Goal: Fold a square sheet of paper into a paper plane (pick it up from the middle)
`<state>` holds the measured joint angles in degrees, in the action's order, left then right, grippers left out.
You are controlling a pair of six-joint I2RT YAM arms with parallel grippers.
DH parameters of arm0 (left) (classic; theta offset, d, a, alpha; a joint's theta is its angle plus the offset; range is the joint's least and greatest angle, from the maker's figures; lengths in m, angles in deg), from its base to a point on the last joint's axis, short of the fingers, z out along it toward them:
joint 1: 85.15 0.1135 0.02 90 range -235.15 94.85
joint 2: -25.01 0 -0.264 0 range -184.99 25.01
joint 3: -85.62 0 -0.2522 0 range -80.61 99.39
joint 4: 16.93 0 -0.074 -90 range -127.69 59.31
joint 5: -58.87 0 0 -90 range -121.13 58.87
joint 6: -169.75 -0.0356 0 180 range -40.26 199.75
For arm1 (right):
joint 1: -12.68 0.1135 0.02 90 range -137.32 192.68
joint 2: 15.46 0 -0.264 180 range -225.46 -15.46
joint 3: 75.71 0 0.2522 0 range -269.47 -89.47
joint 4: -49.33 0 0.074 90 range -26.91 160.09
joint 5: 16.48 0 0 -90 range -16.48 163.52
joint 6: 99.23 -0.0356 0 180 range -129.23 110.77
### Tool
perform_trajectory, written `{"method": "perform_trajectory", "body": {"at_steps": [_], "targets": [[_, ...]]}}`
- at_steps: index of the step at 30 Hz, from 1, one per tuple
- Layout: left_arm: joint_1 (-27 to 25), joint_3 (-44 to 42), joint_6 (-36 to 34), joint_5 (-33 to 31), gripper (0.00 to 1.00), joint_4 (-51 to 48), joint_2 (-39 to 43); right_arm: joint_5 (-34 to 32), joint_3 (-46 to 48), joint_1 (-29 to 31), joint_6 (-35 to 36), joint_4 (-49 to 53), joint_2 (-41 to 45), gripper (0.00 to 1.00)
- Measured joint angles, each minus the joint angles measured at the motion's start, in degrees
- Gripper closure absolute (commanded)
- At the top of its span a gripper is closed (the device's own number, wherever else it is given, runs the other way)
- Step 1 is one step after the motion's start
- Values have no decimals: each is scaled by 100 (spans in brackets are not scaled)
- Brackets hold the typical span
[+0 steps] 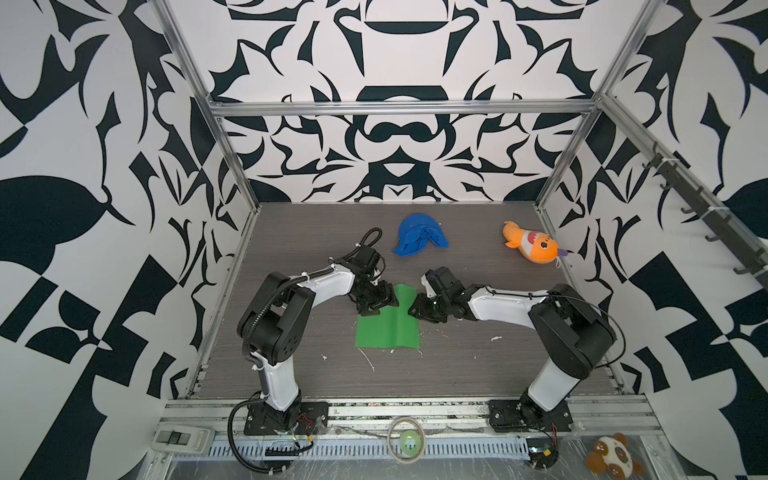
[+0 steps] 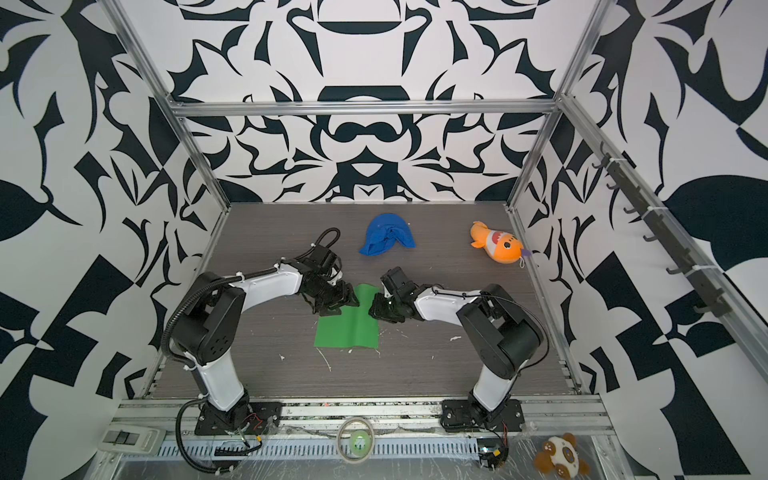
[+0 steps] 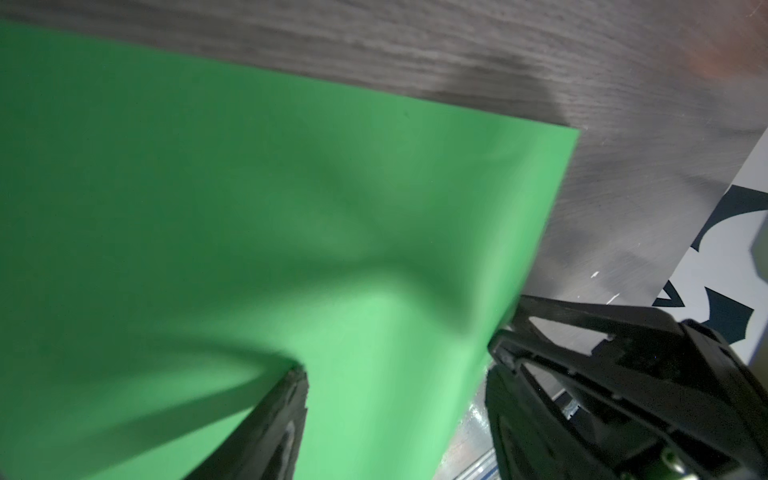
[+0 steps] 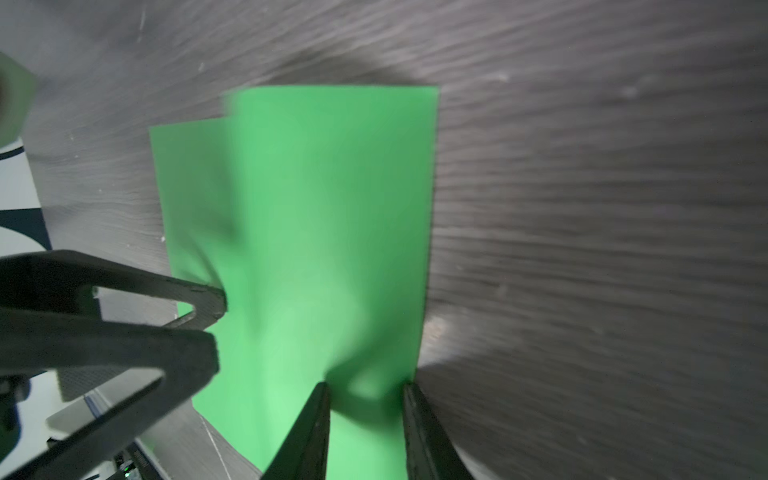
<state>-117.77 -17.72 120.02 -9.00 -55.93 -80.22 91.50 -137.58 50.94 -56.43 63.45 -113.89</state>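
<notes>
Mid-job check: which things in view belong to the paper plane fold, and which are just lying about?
In the job:
- green sheet of paper
- left gripper and right gripper, both at its far end

Lying about:
- blue cloth
- orange plush fish
- brown and white plush toy, in front of the table
- white switch box

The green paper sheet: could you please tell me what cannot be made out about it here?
Green sheet, far corners: both top views, hidden by left gripper and right gripper.
Its creases: right wrist view, blurred.
Its full outline: left wrist view, cut off by the frame edge.
</notes>
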Motion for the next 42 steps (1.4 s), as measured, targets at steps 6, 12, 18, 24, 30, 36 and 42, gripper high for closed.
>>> {"method": "perform_trajectory", "body": {"at_steps": [6,12,18,24,30,36,42], "targets": [[7,33,-4,13,28,-39,-28,129,-52,24,0,-144,-107,67],[15,76,-26,20,30,-98,-61,179,-111,24,0,-164,-181,68],[35,111,-94,-4,40,-190,-96,219,-175,24,0,-168,-243,67],[50,107,-131,-94,56,-264,-96,190,-177,35,-28,-175,-208,61],[28,52,-229,-155,71,-68,-94,-85,94,2,-87,-9,205,57],[-2,31,-247,-219,77,-35,22,-463,400,-297,-146,188,1143,56],[-50,48,114,219,77,170,706,-621,553,-809,-146,417,1912,56]]}}
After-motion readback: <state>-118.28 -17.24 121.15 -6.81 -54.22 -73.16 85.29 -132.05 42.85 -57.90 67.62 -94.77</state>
